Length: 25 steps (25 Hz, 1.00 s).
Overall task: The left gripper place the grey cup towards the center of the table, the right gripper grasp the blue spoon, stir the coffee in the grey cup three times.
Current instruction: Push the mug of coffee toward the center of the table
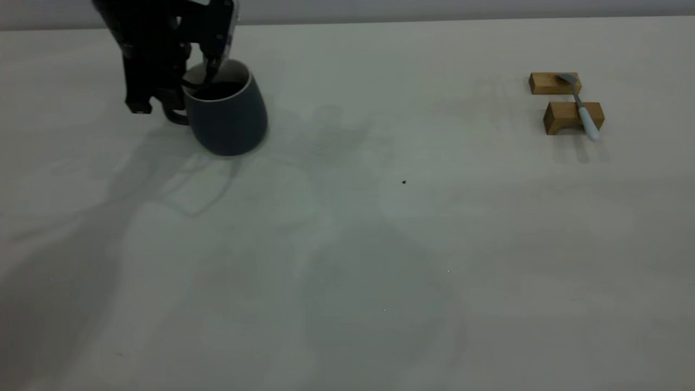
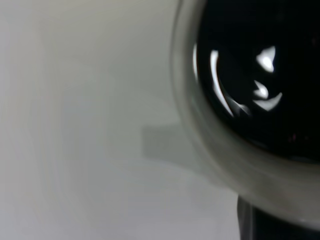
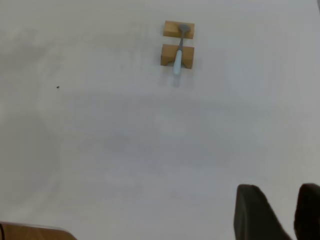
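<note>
At the far left of the desk (image 1: 347, 271), the grey cup (image 1: 228, 119) sits upright, with the left pincer (image 1: 209, 70) clamped over its rim, one finger dipping inside above the coffee (image 1: 217, 89) and the rest outside by the handle. The first step looks to be in hand: carrying the cup toward the middle of the desk, a move that calls for keeping it level so the dark liquid stays in. Well apart, at the far right, the blue spoon (image 1: 583, 111) lies untouched across two wooden blocks (image 1: 564, 117), bowl on the farther one. The left wrist view alone shows the glinting surface of the coffee close up; the right wrist view alone shows the right pincer (image 3: 277, 212), hanging high over the desk well short of the spoon, its fingers parted with a gap between them
</note>
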{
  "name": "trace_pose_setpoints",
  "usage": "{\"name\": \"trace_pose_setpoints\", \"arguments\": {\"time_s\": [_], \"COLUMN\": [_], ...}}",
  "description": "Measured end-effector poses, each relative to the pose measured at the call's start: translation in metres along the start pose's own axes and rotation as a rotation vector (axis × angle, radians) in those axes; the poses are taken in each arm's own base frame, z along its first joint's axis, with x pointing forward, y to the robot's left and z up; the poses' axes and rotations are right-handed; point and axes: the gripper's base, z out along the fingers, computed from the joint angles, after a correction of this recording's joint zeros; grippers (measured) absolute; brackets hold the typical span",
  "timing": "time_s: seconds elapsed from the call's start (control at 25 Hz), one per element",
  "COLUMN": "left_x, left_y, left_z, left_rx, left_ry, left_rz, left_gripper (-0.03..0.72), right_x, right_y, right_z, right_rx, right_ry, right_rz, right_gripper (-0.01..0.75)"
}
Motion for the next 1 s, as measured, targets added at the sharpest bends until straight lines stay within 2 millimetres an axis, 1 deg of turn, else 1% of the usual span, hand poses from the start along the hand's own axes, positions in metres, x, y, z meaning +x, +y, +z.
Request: {"name": "trace_pose_setpoints", "arguments": {"time_s": [0.16, 0.52, 0.68, 0.8, 1.0], "left_x": [-0.021, -0.084, -0.106, -0.116, -0.121], "left_y": [-0.002, -0.017, -0.024, -0.026, -0.026], "left_z": [-0.002, -0.01, -0.013, -0.015, -0.016], "left_rx": [-0.005, 0.01, 0.007, -0.003, -0.016], "left_ry": [-0.018, -0.099, -0.116, -0.128, -0.137], "left_rz": [0.032, 0.05, 0.091, 0.108, 0.115], "left_gripper": [0.211, 0.206, 0.206, 0.205, 0.205], "right_x": [0.0, 0.0, 0.0, 0.0, 0.0], "right_y": [0.0, 0.0, 0.0, 0.0, 0.0], "right_z": [0.0, 0.0, 0.0, 0.0, 0.0], "right_rx": [0.0, 0.0, 0.0, 0.0, 0.0], "right_ry": [0.0, 0.0, 0.0, 0.0, 0.0], "right_rz": [0.0, 0.0, 0.0, 0.0, 0.0], "right_gripper": [0.24, 0.24, 0.24, 0.24, 0.24]}}
